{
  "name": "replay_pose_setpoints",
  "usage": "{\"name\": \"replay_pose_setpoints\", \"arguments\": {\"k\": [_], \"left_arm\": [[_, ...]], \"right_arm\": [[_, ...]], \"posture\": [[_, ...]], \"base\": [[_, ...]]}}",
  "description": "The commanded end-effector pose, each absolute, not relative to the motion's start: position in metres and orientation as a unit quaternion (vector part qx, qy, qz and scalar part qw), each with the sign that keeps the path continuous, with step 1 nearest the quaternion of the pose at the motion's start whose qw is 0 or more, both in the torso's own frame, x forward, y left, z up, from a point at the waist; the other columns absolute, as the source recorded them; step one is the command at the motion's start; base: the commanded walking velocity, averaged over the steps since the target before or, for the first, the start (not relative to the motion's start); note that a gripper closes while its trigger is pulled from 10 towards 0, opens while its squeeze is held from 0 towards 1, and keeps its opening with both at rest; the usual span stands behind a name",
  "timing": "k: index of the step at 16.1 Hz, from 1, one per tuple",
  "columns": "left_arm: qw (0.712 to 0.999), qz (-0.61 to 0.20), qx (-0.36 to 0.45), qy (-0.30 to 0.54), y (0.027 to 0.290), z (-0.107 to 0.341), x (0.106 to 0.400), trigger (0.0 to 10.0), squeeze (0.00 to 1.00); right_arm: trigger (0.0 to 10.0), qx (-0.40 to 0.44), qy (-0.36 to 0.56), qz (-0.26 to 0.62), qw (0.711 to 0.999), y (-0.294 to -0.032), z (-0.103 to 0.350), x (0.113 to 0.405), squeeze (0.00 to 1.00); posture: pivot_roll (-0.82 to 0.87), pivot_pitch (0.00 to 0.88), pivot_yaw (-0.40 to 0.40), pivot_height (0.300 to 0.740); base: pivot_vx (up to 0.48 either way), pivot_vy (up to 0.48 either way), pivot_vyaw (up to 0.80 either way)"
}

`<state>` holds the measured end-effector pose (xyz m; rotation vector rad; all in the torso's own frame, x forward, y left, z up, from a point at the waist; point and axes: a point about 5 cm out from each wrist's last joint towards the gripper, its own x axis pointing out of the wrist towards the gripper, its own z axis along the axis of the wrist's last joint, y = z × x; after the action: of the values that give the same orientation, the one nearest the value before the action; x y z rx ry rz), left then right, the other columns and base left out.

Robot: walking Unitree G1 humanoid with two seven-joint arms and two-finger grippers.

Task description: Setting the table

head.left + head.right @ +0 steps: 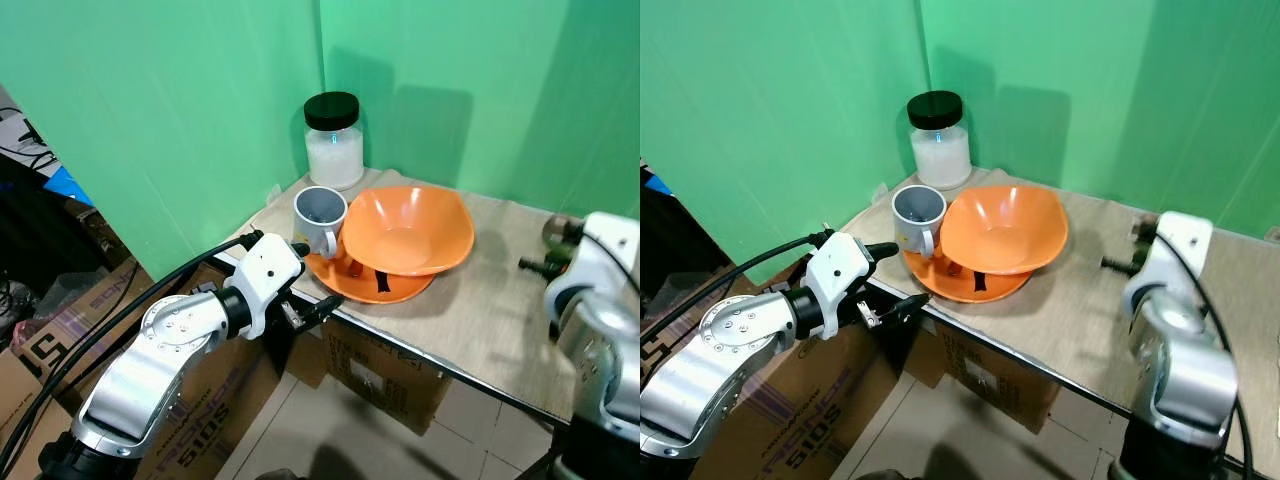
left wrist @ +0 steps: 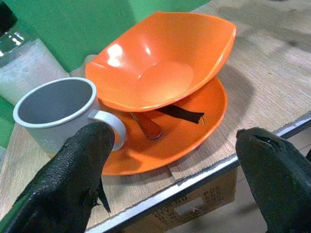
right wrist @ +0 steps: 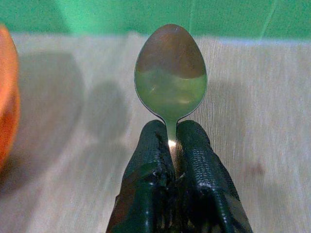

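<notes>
Left eye view looks down on a desk set in a green-walled corner, with cardboard boxes beneath it; one box by the left arm bears dark print that seems to read "5105", and the rest of the lettering is too blurred to read. At the back of the desk stands a clear jar with a black lid, filled most of the way with a white grainy stuff. In front of it sits a grey mug, which looks empty. Touching the mug is an orange bowl, tilted and resting on an orange plate. Under the bowl, on the plate, lie a brown handle and a dark strip.

The left claw hangs wide at the desk's near edge, just before the mug and plate, holding nothing; its fingers stand far apart.

The right claw is pinched narrow on the neck of a metal spoon, held above the bare desk to the right of the bowl, well apart from it.
</notes>
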<state>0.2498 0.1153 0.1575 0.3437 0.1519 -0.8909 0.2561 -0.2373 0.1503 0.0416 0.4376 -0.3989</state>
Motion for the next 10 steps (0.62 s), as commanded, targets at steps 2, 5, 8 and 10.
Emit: {"name": "replay_pose_setpoints", "arguments": {"k": [2,5,8,10], "left_arm": [[0.883,-0.427,0.178,0.077,0.118,0.156,0.25,10.0,0.0],[0.882,-0.429,0.179,0.077,0.118,0.158,0.25,10.0,0.0],[0.883,-0.427,0.18,0.076,0.118,0.158,0.25,10.0,0.0],[0.884,-0.425,0.181,0.075,0.119,0.159,0.25,10.0,0.0]], "right_arm": [[0.0,0.005,0.212,-0.204,0.956,-0.233,0.137,0.26,0.0],[9.8,0.007,0.22,-0.22,0.95,-0.232,0.119,0.265,0.0],[10.0,0.054,0.199,-0.207,0.956,-0.225,0.105,0.274,0.0],[10.0,0.059,0.193,-0.205,0.958,-0.224,0.102,0.277,0.81]], "posture": [[0.01,0.0,0.134,0.74],[0.01,0.0,0.135,0.74],[0.02,0.0,0.132,0.74],[0.02,0.0,0.131,0.74]], "base": [[0.0,0.0,0.0],[0.0,0.0,0.0],[0.0,0.0,0.0],[0.0,0.0,0.0]]}}
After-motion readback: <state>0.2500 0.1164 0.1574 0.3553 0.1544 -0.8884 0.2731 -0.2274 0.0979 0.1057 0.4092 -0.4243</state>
